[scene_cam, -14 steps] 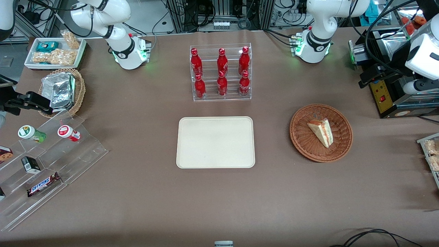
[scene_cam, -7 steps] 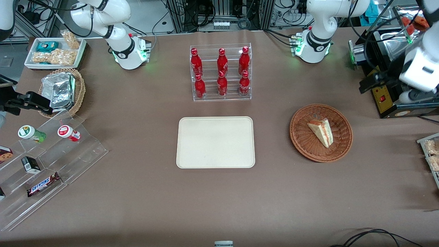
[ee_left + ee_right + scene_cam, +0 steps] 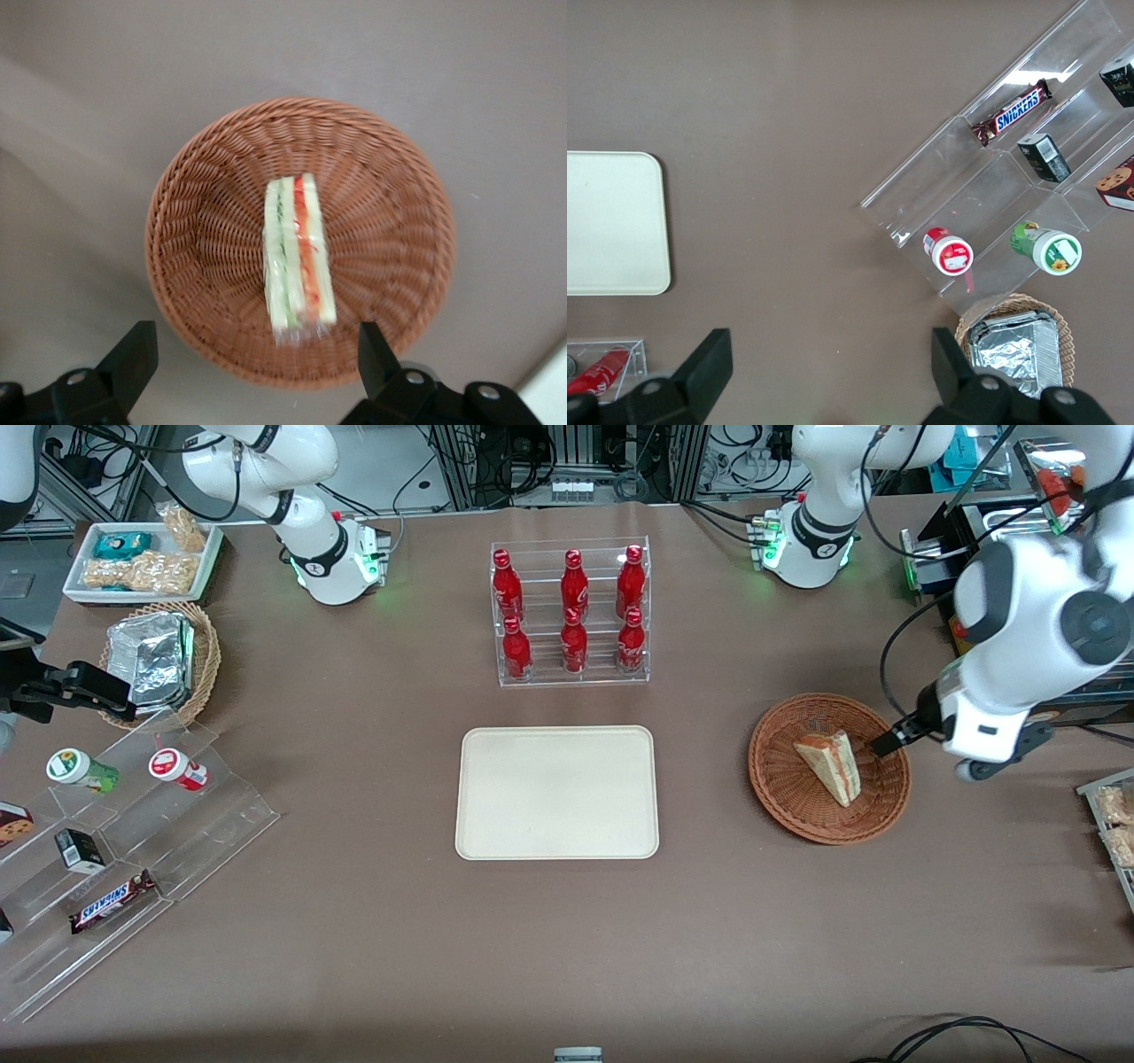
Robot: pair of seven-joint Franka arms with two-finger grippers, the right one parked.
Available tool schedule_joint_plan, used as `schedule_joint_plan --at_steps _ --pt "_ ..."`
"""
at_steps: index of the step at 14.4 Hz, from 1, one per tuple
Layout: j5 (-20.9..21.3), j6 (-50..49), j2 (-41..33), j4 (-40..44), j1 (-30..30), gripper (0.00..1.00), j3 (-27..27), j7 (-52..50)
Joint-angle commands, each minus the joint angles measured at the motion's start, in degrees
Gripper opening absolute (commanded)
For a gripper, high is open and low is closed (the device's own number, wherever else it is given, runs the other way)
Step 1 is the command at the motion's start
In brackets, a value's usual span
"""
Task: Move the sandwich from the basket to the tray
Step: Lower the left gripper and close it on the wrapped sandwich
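Note:
The sandwich (image 3: 830, 766), a wrapped white-bread wedge with red and green layers, lies in the reddish-brown wicker basket (image 3: 780, 806) toward the working arm's end of the table. My left gripper (image 3: 890, 740) hangs above the basket's rim on the working arm's side, a black finger reaching over the edge. In the left wrist view the sandwich (image 3: 297, 261) lies in the middle of the basket (image 3: 213, 221), and the gripper (image 3: 252, 359) is open wide with nothing between its fingers (image 3: 133, 354). The cream tray (image 3: 556, 793) lies bare at the table's middle; its corner, the tray (image 3: 611, 221), also shows in the right wrist view.
A clear rack of red bottles (image 3: 571, 615) stands farther from the camera than the tray. A tan basket of foil packets (image 3: 164, 660), a white snack bin (image 3: 142, 562) and a stepped acrylic shelf (image 3: 115, 841) sit at the parked arm's end. A black machine (image 3: 1001, 673) stands near the basket.
The left arm has swung down from over the black machine toward the basket, bringing the gripper over its rim. Sandwich, basket and tray have not moved.

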Motion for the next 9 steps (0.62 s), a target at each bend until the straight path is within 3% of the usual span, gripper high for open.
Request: schedule_joint_plan --at_steps 1,3,9 --pt "-3.1 6.0 5.1 -1.2 1.1 1.00 -0.5 -7.1" --pt "-7.3 10.6 8.2 -2.4 0.4 1.00 -0.8 -8.2" --pt "-8.7 14.0 10.7 -4.5 -1.5 1.00 -1.1 -8.3"
